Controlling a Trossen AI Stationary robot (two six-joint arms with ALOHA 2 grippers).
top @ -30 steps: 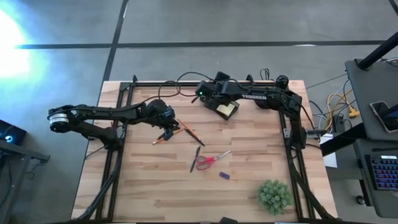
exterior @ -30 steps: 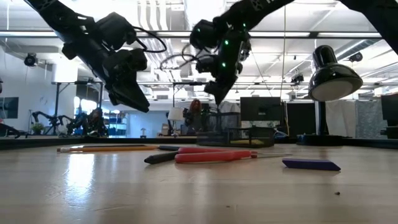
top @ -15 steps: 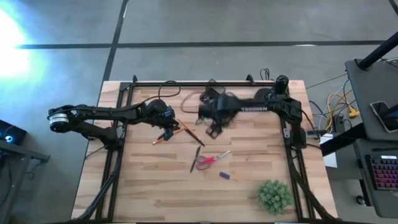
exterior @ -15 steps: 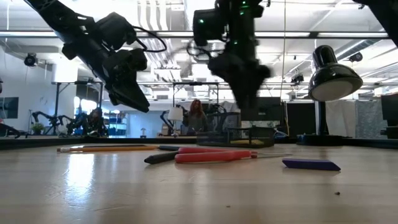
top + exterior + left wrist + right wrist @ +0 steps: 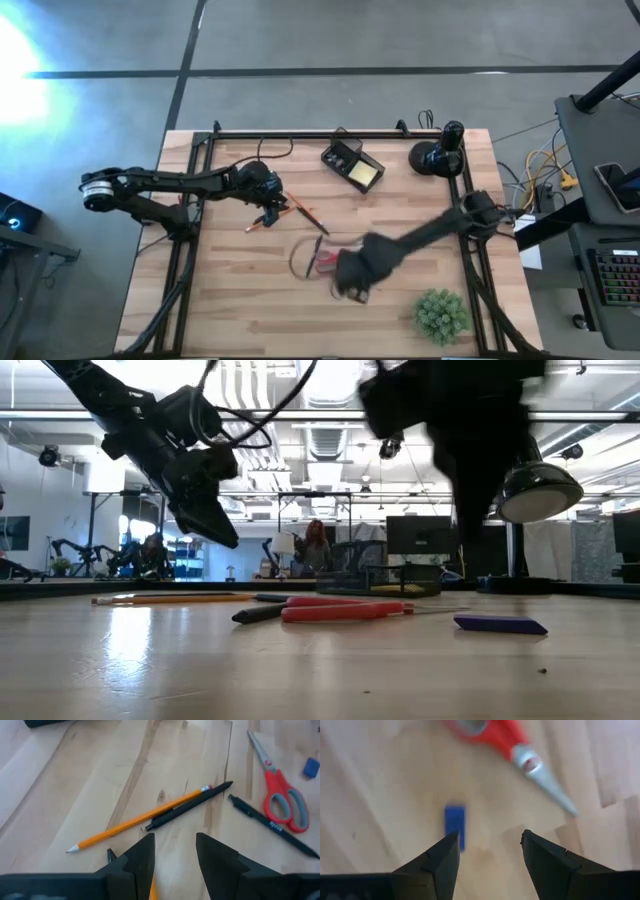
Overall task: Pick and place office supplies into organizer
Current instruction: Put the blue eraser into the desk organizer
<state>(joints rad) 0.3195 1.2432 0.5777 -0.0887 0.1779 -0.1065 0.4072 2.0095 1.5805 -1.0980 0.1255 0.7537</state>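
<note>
The right claw (image 5: pixel 487 865) is shown with its jaws parted and empty, poised above the small blue piece (image 5: pixel 454 821), which lies just ahead of one fingertip with its long axis running roughly along the line of the fingers. The red-handled scissors (image 5: pixel 507 737) lie near, beyond the blue piece, blade tip (image 5: pixel 560 800) angled off to one side (no contact with the blue piece is seen). In the high view, the right arm reaches across the worktop (image 5: pixel 240 300) to this spot and is judged the nearer arm. The left claw (image 5: pixel 172 852), also parted and empty, hangs over an orange pencil (image 5: pixel 137 822) and a black pen (image 5: pixel 192 805) lying side by side. The organizer (image 5: pixel 350 165), with a yellow pad (image 5: pixel 364 177) in it, stands well apart at the worktop's far edge; a green plant (image 5: pixel 441 315) stands near the right arm.
</note>
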